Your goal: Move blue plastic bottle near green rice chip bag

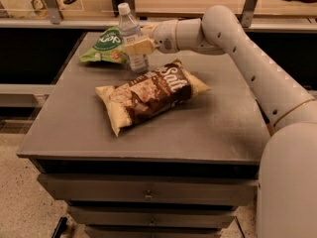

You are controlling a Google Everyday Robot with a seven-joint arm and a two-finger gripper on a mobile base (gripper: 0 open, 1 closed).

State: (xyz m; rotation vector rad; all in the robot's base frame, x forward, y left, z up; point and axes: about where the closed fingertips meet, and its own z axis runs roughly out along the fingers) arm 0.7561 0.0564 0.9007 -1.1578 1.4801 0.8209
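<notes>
Grey table [223, 128], far-left corner: gripper [136, 46] pinches leaning, capped blue plastic bottle [130, 27] beside green rice chip bag [105, 46]; Salt bag [151, 93] lies central.

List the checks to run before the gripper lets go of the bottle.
1. Gripper closed on the blue plastic bottle at mid-body: ok.
2. Bottle upright: no, it leans to the left.
3. Bottle right beside the green rice chip bag: ok.
4. Bottle base resting on the table: cannot tell.
5. Bottle base apart from the brown Salt bag: cannot tell; they look very close.
</notes>
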